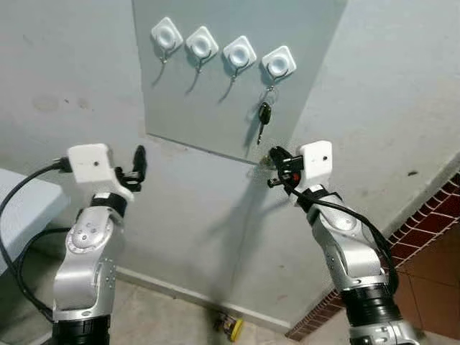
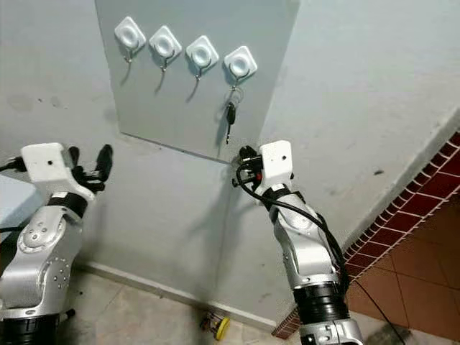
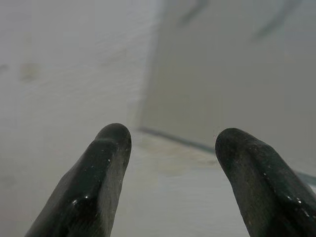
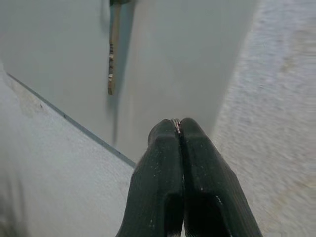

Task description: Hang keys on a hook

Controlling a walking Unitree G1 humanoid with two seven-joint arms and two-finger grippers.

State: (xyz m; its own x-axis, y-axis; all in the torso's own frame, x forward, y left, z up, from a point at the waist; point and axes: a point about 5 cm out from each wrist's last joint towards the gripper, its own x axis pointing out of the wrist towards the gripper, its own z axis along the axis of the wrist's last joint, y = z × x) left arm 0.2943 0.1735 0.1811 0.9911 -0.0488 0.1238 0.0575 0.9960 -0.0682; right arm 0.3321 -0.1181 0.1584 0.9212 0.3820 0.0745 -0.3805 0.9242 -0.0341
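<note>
Four white square hooks sit in a row on a grey wall panel (image 1: 194, 108). From the rightmost hook (image 1: 279, 62) hangs a black-headed key (image 1: 264, 115) on a ring, its blade (image 4: 113, 54) pointing down. My right gripper (image 1: 272, 164) is just below that key, close to the panel's lower edge. It is shut, and a thin sliver of metal, perhaps a ring, shows pinched between its fingertips (image 4: 168, 136). My left gripper (image 1: 136, 171) is open and holds nothing. It is raised before the bare wall, left of the panel. The other hooks (image 1: 202, 44) carry nothing.
A white table corner (image 1: 21, 208) is at my far left. A small yellow object (image 1: 231, 327) lies on the floor by the skirting. Dark red tiles (image 1: 431, 237) run along the right side.
</note>
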